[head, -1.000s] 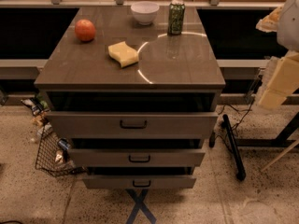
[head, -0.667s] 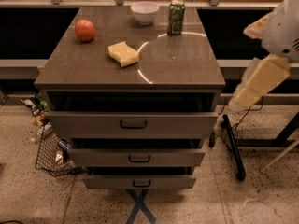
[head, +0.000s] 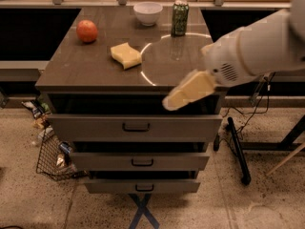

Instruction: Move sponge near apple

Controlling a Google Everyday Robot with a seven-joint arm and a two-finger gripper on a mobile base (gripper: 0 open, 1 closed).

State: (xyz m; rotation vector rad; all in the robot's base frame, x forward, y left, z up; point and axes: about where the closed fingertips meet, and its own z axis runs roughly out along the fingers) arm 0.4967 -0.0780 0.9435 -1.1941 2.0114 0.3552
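One pale yellow, wavy-edged rectangular sponge (head: 126,55) lies flat on the dark grey cabinet top (head: 90,73), with bare surface between it and the one round orange-red apple (head: 87,31) at the far left, so the move is judged not yet begun: grasping, carrying and placing are left. One white bowl (head: 147,6) and one green drink can (head: 180,18) are counted behind. One pale wedge-shaped gripper (head: 185,92) is held off the front right edge, well apart from the sponge; it is released, not clenched.

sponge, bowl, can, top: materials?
Sponge: matte pale-yellow foam, going by the wavy edges. Bowl: smooth white, ceramic or plastic. Can: likely metal, green print. Top: glossy dark laminate or stone, mirrors an arc of light. Gripper hangs near its front edge.
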